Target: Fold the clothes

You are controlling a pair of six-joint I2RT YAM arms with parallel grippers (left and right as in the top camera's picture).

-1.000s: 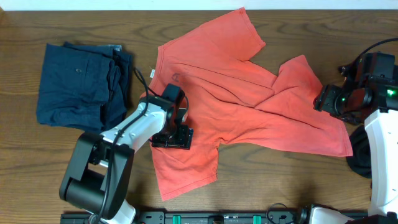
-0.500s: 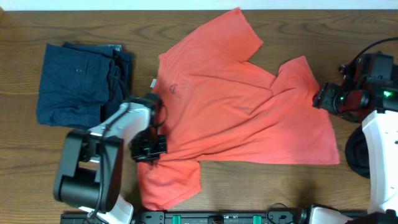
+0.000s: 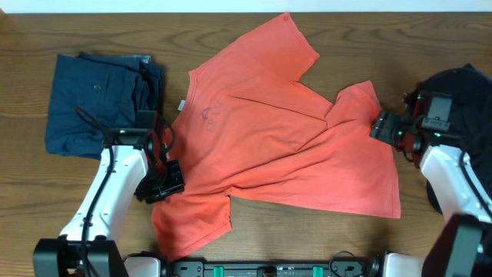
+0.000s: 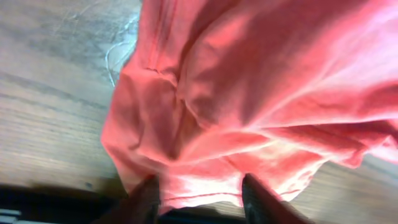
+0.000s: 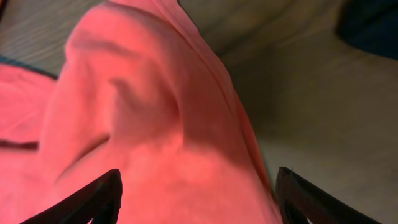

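The coral-red T-shirt [image 3: 284,146] lies spread and creased across the middle of the table, collar to the left. My left gripper [image 3: 163,187] sits at the shirt's left edge. In the left wrist view its fingers [image 4: 149,198] stand apart, open, with the shirt's near sleeve [image 4: 205,186] bunched just ahead of them. My right gripper [image 3: 382,127] hovers over the shirt's bottom hem, and in the right wrist view it [image 5: 196,199] is wide open above the red cloth [image 5: 137,124]. A folded dark navy garment [image 3: 96,104] rests at the far left. A black garment [image 3: 461,85] lies at the far right.
The wooden table [image 3: 307,231] shows bare below the shirt. A black rail [image 3: 269,269] runs along the front edge. The right arm's base [image 3: 438,196] stands beside the shirt's lower right corner.
The shirt has slid left and toward the front, dragged by my left gripper, whose fingers now stand apart. My right arm has moved in over the bottom hem.
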